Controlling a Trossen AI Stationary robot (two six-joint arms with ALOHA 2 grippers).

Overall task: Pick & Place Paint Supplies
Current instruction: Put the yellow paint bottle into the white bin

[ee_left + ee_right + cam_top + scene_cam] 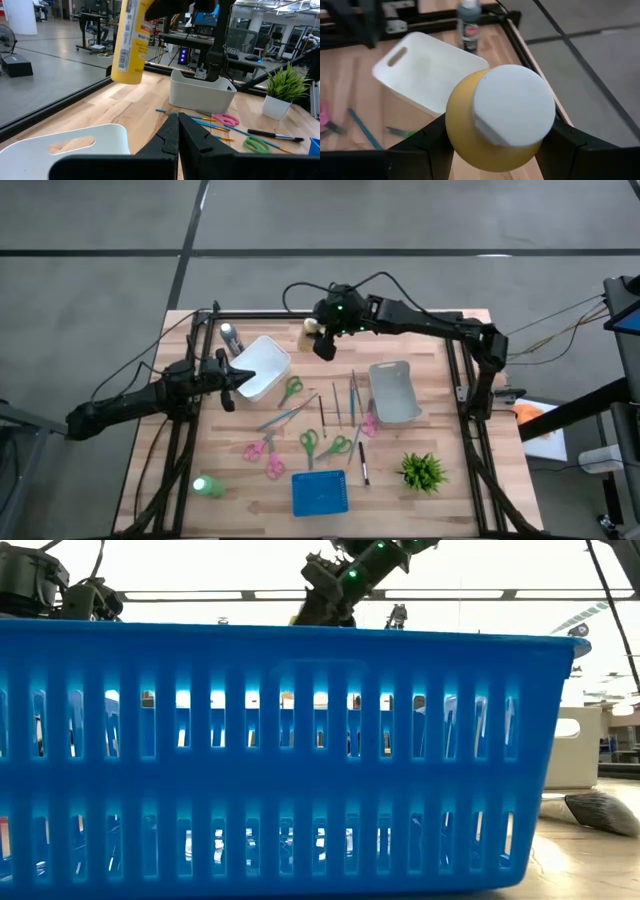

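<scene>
My right gripper (322,340) is shut on a yellow-orange squeeze bottle (495,120) with a white cap, high over the table's far middle, just right of the white bin (262,368). A dark grey bottle (231,337) stands upright at that bin's far left corner. Near the front left edge stands a green bottle (207,486). Several thin brushes (352,395) lie flat at mid-table among scissors. My left gripper (232,388) waits shut and level beside the white bin's left end. My right gripper pinches the yellow-orange bottle's shoulder (457,125), just below the white cap, between its two fingers (427,142), one on either side. The fingers slant down from the table's right. The bottle (131,40) hangs almost upright below them, lifted clear of the table.
A pale grey bin (395,392) stands right of centre and a blue basket (320,493) at the front edge. Pink and green scissors (290,390) lie scattered at mid-table. A small potted plant (423,471) stands front right. Black frame rails (330,315) border the table.
</scene>
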